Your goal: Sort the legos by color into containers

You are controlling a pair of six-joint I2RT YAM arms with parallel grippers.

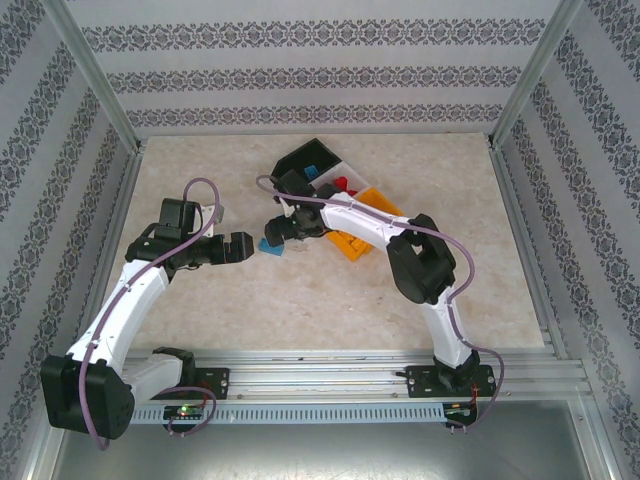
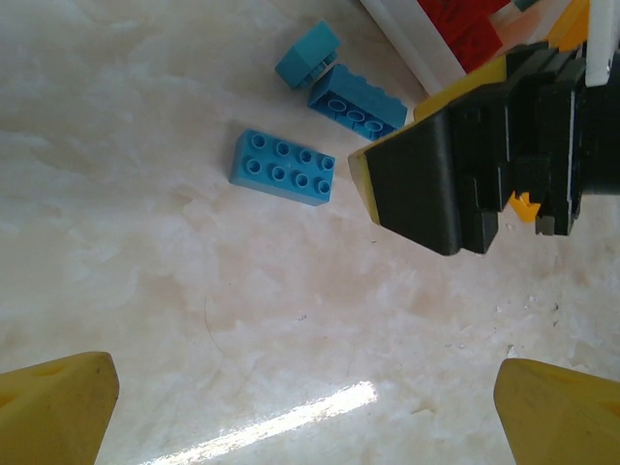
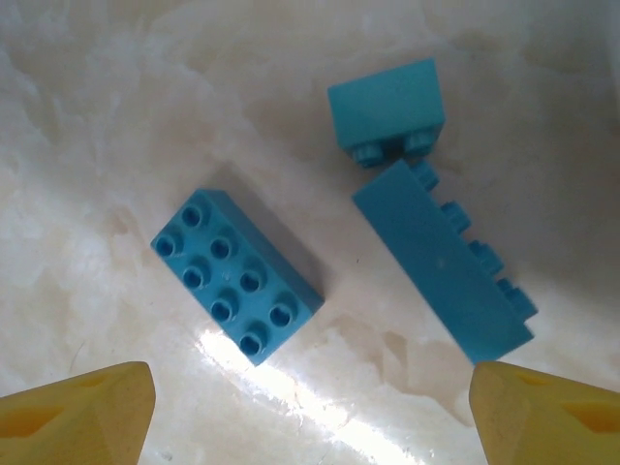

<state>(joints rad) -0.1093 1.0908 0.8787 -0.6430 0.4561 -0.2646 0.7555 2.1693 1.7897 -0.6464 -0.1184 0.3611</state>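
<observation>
Three blue legos lie on the table below my right gripper (image 3: 310,412): one studs up (image 3: 235,275), a long one on its side (image 3: 441,262) and a small one (image 3: 387,107). That gripper is open, its yellow fingertips (image 3: 77,412) wide apart above bare table near the studs-up brick. In the top view it (image 1: 279,232) hovers over a blue brick (image 1: 270,246). My left gripper (image 1: 238,248) is open just left of them with nothing between its pads. From the left wrist, the same bricks (image 2: 283,167) lie beyond the left gripper (image 2: 310,417). The black (image 1: 305,158), white (image 1: 352,172) and orange (image 1: 350,243) containers stand behind.
Red bricks (image 2: 465,29) lie in the white bin, whose rim (image 2: 417,48) runs close to the blue bricks. The right arm (image 1: 420,260) crosses over the orange bin. Patterned walls and metal posts enclose the table; open tabletop lies at the left and front.
</observation>
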